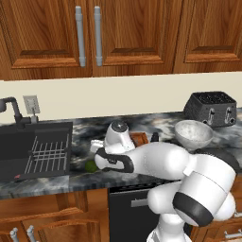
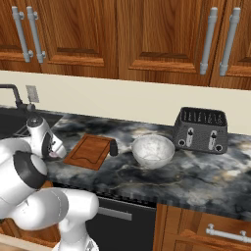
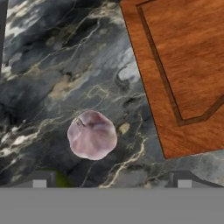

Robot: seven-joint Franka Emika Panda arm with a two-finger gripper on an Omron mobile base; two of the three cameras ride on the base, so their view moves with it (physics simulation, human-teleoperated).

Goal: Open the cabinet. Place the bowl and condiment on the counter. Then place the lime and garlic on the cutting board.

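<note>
My gripper [image 3: 111,180] hangs open just above the counter [image 3: 52,65], fingers pointing down with nothing between them. The whitish-pink garlic [image 3: 92,134] lies on the stone slightly ahead of the fingertips, between their lines. A green sliver of the lime [image 3: 62,179] shows by the left fingertip, and the lime [image 1: 90,165] sits near the counter's front edge. The cutting board [image 3: 183,74] [image 2: 90,149] lies bare to the garlic's right. Behind the board stands the black condiment [image 2: 113,147], with the whitish bowl [image 2: 153,149] beside it on the counter. Both cabinet [image 1: 47,33] doors are shut.
A dark sink [image 1: 28,151] with a wire rack lies to the left of the work spot, its faucet [image 1: 14,111] behind. A black toaster [image 2: 201,130] stands at the back right. My own arm [image 1: 156,160] hides part of the board in the left base view.
</note>
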